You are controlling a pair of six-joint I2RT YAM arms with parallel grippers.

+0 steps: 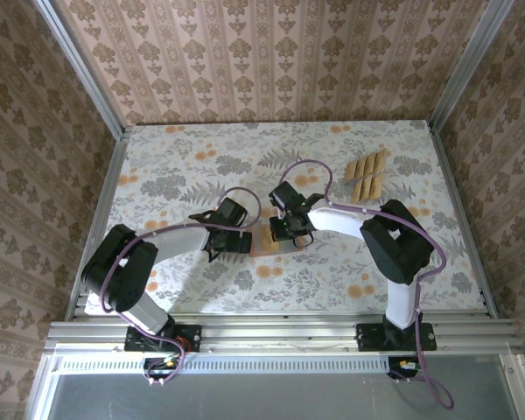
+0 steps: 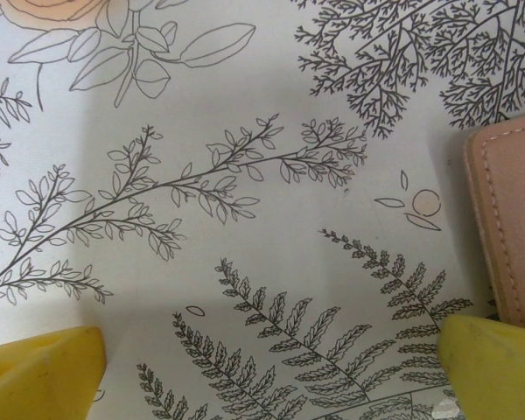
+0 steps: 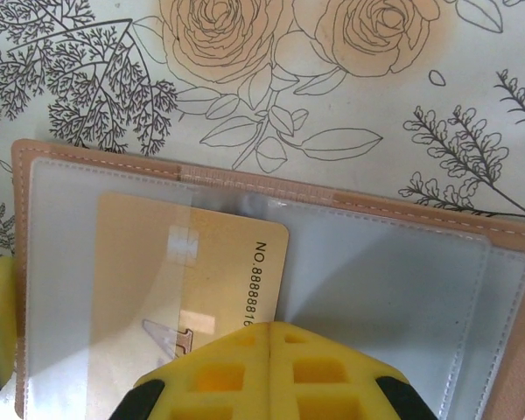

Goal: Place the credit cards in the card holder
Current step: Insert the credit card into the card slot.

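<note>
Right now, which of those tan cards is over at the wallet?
The credit card at the right gripper, lying on the open card holder. The other cards lie grouped together at the far right of the table.

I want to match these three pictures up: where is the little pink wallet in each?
Top external: card holder near the picture's centre.
Left wrist: card holder's stitched edge at the right border.
Right wrist: card holder open, spanning the middle.
Shared landmark: floral table cover.

Floral-print table [image 1: 201,166], open card holder [image 1: 264,241] at centre, loose credit cards [image 1: 367,166] far right.
</note>
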